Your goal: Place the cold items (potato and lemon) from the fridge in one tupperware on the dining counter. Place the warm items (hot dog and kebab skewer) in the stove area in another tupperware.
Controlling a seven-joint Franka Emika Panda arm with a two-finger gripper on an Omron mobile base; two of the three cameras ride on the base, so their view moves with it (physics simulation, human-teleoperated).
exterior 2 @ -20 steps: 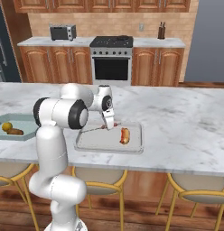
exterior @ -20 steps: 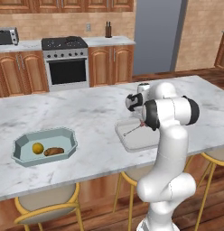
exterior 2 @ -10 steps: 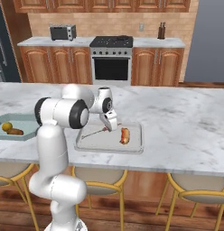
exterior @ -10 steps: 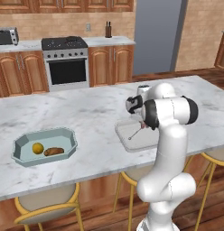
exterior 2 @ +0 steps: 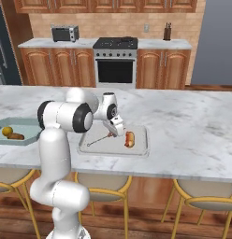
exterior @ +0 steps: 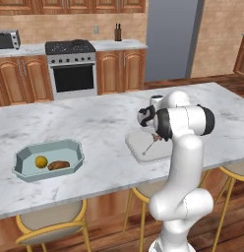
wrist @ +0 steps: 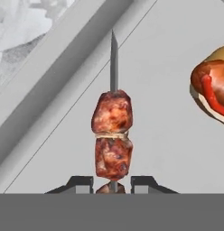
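Observation:
My gripper (exterior 2: 117, 132) is shut on the kebab skewer (exterior 2: 101, 139), holding it at a slant low over a grey tupperware (exterior 2: 140, 148) on the dining counter (exterior 2: 183, 126). In the hand view the skewer's meat chunks (wrist: 112, 135) sit between the fingertips (wrist: 80, 183), the metal tip pointing away over the tupperware floor (wrist: 168, 149). The hot dog (exterior 2: 129, 138) lies in that same container, to the right (wrist: 212, 92). A teal tupperware (exterior: 25, 157) further left holds the lemon (exterior: 41, 161) and the potato (exterior: 58, 165). From the left base view the gripper (exterior: 155, 136) hangs above the grey tupperware (exterior: 135, 142).
Round stools (exterior 2: 204, 196) stand along the counter's near edge. Across the aisle are the stove (exterior 2: 115, 58), wooden cabinets, a toaster oven (exterior 2: 65, 33) and a knife block (exterior 2: 167, 31). Bare marble stretches between the two containers (exterior: 102, 147).
The gripper has sunk a little toward the grey tupperware, and the skewer's free end has dipped closer to its floor. Both containers and their food stay put.

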